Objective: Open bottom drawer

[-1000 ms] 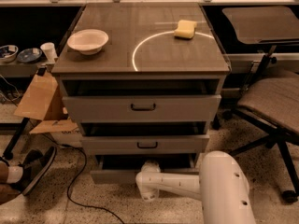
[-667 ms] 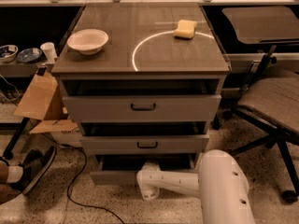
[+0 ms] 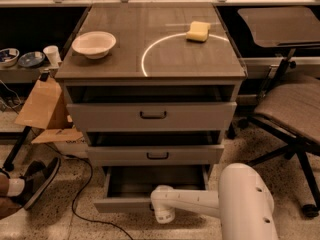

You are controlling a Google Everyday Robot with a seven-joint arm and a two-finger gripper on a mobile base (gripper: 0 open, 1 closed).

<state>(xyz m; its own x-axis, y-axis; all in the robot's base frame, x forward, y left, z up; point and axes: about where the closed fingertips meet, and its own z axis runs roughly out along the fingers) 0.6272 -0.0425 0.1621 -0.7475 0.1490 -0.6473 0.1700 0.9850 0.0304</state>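
Observation:
The bottom drawer (image 3: pixel 125 204) of the grey three-drawer cabinet (image 3: pixel 150 116) stands pulled out toward me. Its plain grey tray (image 3: pixel 155 180) shows inside and looks empty. My gripper (image 3: pixel 163 213) is at the end of the white arm (image 3: pixel 200 204), low down against the middle of the bottom drawer's front. The wrist covers the spot where the handle sits. The middle drawer (image 3: pixel 157 155) and the top drawer (image 3: pixel 152 115) have black bar handles and stand a little proud of the frame.
A white bowl (image 3: pixel 94 44) and a yellow sponge (image 3: pixel 198 31) lie on the cabinet top. An office chair (image 3: pixel 290 114) stands at the right. A cardboard flap (image 3: pixel 42 104), a black cable (image 3: pixel 82 194) and a person's shoe (image 3: pixel 35 181) are at the left on the floor.
The bottom drawer has slid out further toward me, so more of its tray shows. My gripper has moved back and down with the drawer front.

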